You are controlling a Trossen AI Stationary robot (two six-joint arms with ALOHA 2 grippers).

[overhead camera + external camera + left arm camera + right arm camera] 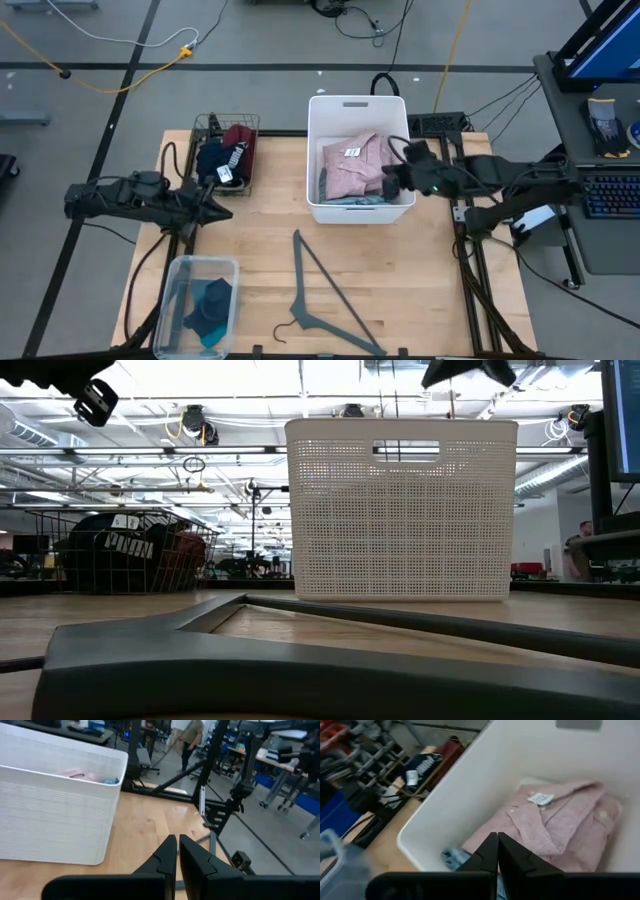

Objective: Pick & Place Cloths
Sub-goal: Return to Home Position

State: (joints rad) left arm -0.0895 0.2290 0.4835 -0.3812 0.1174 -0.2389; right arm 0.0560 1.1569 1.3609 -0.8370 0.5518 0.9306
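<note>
A folded pink garment (352, 165) with a white tag lies in the white perforated basket (358, 106), on top of a light-blue one (451, 857). Navy and maroon garments (228, 155) fill the wire basket at the far left. Teal and slate-blue cloths (210, 305) lie in the clear bin (176, 272) at the near left. My right gripper (388, 183) is shut and empty, hovering above the white basket's right side; the right wrist view (497, 845) shows the pink garment below it. My left gripper (222, 211) is shut and empty, above the table just near of the wire basket.
A grey plastic hanger (325, 300) lies on the wooden table (420, 290) near the front middle and fills the low view's foreground (300, 660). A person (190, 740) stands in the room beyond the table. Bare wood lies between the hanger and the white basket.
</note>
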